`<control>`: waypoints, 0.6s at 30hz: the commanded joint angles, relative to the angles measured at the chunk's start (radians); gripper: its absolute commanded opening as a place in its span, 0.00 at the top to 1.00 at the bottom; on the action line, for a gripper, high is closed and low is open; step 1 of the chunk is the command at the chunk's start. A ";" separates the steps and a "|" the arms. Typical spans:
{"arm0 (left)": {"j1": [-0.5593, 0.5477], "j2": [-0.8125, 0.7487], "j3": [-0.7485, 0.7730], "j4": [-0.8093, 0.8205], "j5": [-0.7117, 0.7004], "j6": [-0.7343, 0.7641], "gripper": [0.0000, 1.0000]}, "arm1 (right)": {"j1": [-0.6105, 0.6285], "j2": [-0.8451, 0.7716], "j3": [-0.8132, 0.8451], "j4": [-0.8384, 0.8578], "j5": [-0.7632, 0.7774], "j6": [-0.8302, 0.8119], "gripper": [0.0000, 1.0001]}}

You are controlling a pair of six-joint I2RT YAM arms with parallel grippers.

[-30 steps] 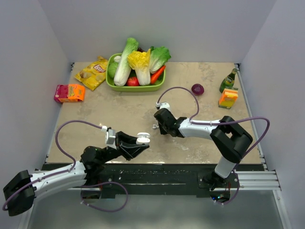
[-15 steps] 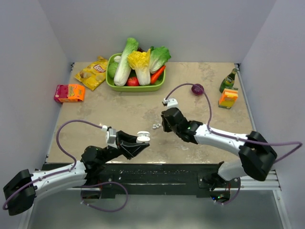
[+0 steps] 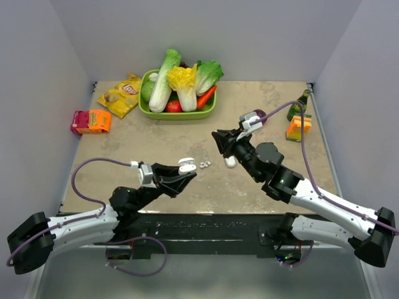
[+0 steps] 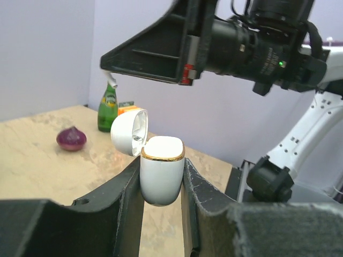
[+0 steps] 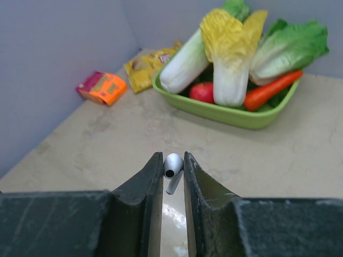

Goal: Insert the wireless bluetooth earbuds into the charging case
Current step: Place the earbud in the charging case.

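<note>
Left hand point(image 4: 162, 160) clamped on the open-lidded case point(image 4: 161, 176), right hand point(image 5: 172, 159) pinching one earbud point(image 5: 172, 165) above the surface point(image 5: 300, 155), other earbud point(image 3: 204, 164) lying near the case, vegetable tray point(image 5: 230, 115) behind, onion point(image 4: 71, 138) and bottle point(image 4: 107, 110) far right, orange box point(image 5: 103, 87) far left.

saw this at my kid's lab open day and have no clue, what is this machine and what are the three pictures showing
It is two robot arms bolted to the near edge of a table. One picture looks down from above and behind them. The other two come from a small camera on each wrist, so each shows its own claw. The left claw grips a white case with its lid open. The right claw pinches one tiny earbud. On the table lie a green basket of vegetables, a chip bag, an orange box, an onion, a bottle and a carton.
</note>
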 commanded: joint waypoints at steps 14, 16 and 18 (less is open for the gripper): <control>0.008 0.184 0.316 0.199 -0.020 0.222 1.00 | 0.244 -0.169 0.055 0.350 -0.058 -0.303 1.00; 0.014 0.199 0.329 0.198 -0.022 0.222 1.00 | 0.261 -0.171 0.052 0.370 -0.060 -0.318 1.00; 0.018 0.213 0.345 0.191 -0.025 0.214 1.00 | 0.269 -0.164 0.054 0.379 -0.071 -0.331 1.00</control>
